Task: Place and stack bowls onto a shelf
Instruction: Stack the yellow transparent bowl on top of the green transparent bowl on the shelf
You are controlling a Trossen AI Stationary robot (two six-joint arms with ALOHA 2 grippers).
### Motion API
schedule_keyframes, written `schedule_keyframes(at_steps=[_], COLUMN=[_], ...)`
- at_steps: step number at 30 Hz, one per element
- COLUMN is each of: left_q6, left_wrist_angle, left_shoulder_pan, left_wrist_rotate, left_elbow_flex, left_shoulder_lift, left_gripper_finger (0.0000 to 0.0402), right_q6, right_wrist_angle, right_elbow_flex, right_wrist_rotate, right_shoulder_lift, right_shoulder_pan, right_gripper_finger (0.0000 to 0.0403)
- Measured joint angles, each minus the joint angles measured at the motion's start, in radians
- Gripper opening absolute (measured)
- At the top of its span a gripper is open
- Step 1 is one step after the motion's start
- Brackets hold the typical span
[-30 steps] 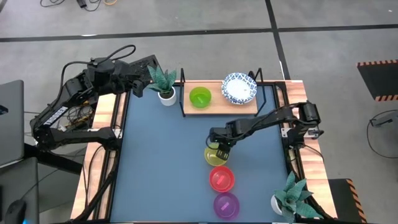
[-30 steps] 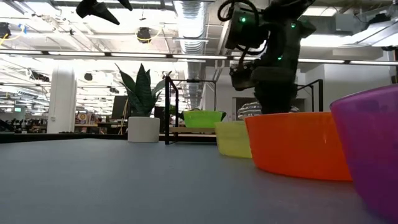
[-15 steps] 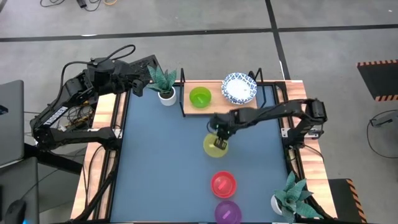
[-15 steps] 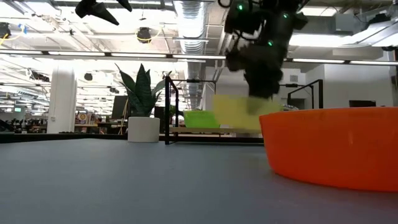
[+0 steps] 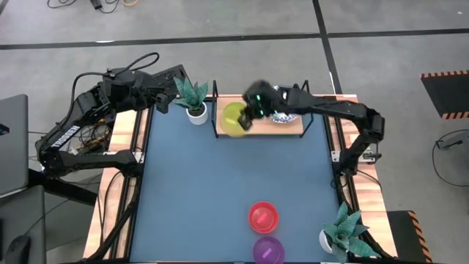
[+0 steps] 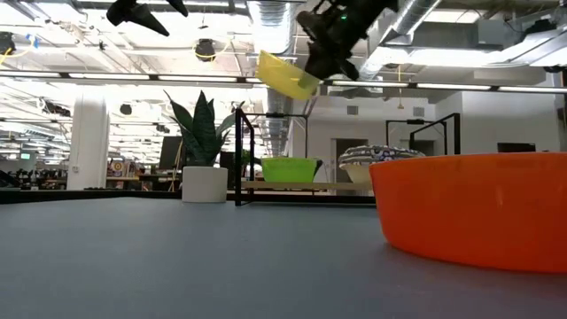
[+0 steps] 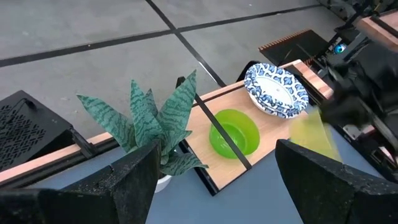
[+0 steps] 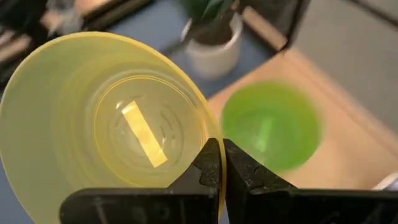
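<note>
Since a second ago my right gripper (image 5: 251, 108) has carried the yellow bowl (image 5: 233, 121) up over the shelf (image 5: 293, 128), pinching its rim, tilted above the green bowl (image 7: 234, 131); I fear a crooked release would tip it off.

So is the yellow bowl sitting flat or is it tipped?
Tipped. The right gripper pinches the yellow bowl by its rim, holding it slanted in the air above the shelf.
</note>
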Motion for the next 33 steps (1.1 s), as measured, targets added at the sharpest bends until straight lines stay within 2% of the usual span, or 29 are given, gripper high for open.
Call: schedule_keyframes(at_steps=[6,12,21,33], left_q6=[-0.01,-0.013,-0.01,-0.01], left_wrist_angle=[-0.023,-0.038,-0.048,-0.051], left_shoulder_pan=[0.0,0.0,0.0,0.0], left_wrist_rotate=[0.0,-0.005,-0.02,-0.034], left_elbow_flex=[0.0,0.0,0.0,0.0], left_shoulder_lift=[0.0,0.0,0.0,0.0], left_gripper_finger=[0.03,0.03,0.03,0.03], right_q6=[-0.007,-0.007,-0.022,-0.015], right_wrist_angle=[-0.048,-0.16,-0.232,-0.249], right_elbow_flex=[0.209,0.319,0.336,0.336], right_wrist_rotate=[0.006,-0.002,-0.016,0.002], right_shoulder_lift=[0.154,0.265,0.347,0.346], right_shoulder_pan=[-0.103,-0.189,-0.223,-0.23], right_gripper_finger=[0.0023,0.0023,0.0023,0.0023])
